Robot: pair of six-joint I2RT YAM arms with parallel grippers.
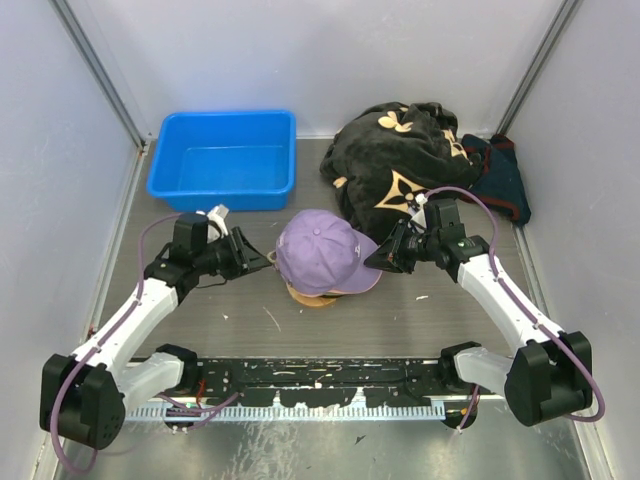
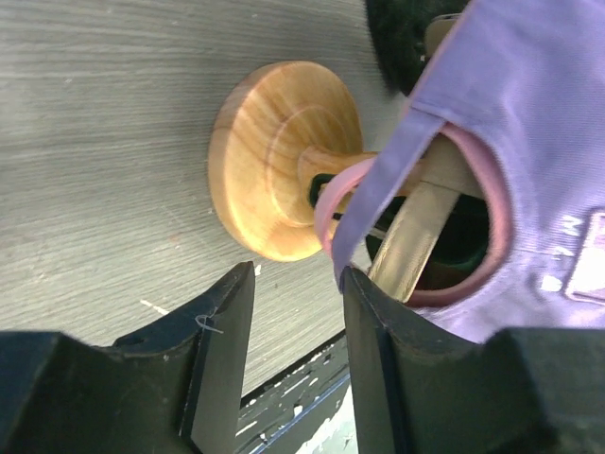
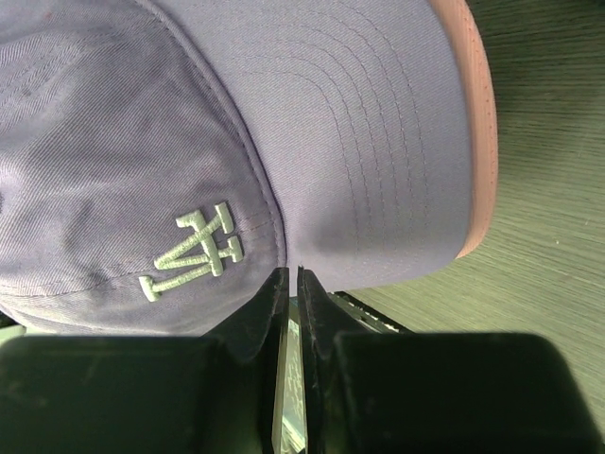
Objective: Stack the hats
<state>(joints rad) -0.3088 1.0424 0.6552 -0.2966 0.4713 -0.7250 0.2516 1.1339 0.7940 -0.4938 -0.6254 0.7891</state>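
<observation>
The table (image 1: 240,320) runs out of the top view at its near edge. At the back right one black cloth (image 1: 395,160) lies heaped, covering part of a dark blue bundle (image 1: 500,175) whose shape cannot be made out. One blue bin (image 1: 222,190) sits at the back left. At the middle, one purple cap (image 1: 315,250) rests on one wooden stand (image 2: 274,161) and hides all of it from above but a sliver of base. One pink cap (image 3: 468,123) under the purple one shows only as a brim edge and a rim. A tan strip (image 2: 416,227) and something dark lie further inside, so the number of caps in the stack cannot be counted. There are two grippers. The left gripper (image 2: 298,279) sits low at the back of the caps, jaws spread with nothing between them, one finger just beside the purple strap. The right gripper (image 3: 291,274) is at the brim side, jaws pressed almost together. Its tips meet the purple cap's edge, but whether they nip any cloth is hard to tell.
</observation>
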